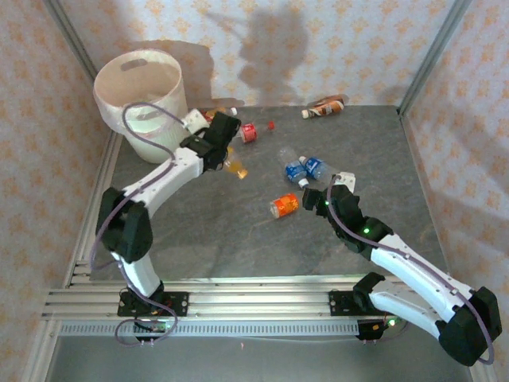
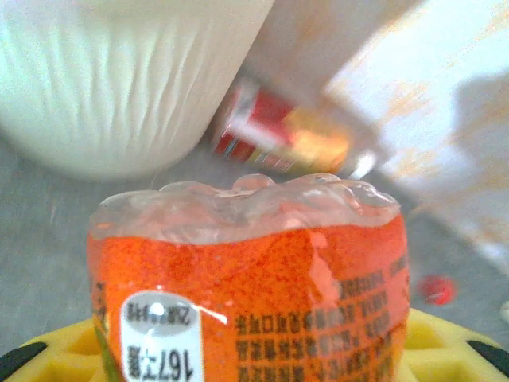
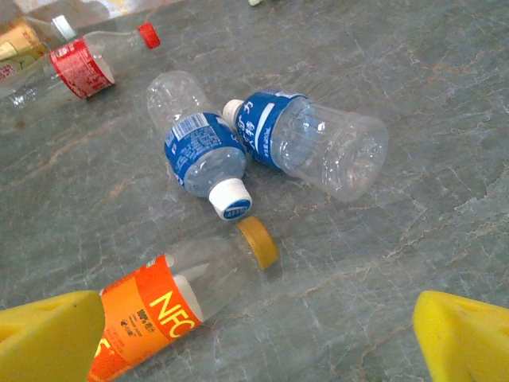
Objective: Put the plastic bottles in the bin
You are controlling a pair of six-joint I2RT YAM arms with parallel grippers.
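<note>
Gripping a clear plastic bottle with an orange label, the left gripper has its yellow jaws closed on it, near the large round off-white translucent bin at the far left corner. The right gripper hangs with jaws wide apart over the grey stone-patterned table, near two blue-labelled bottles and an orange-labelled, yellow-capped bottle lying there.
</note>
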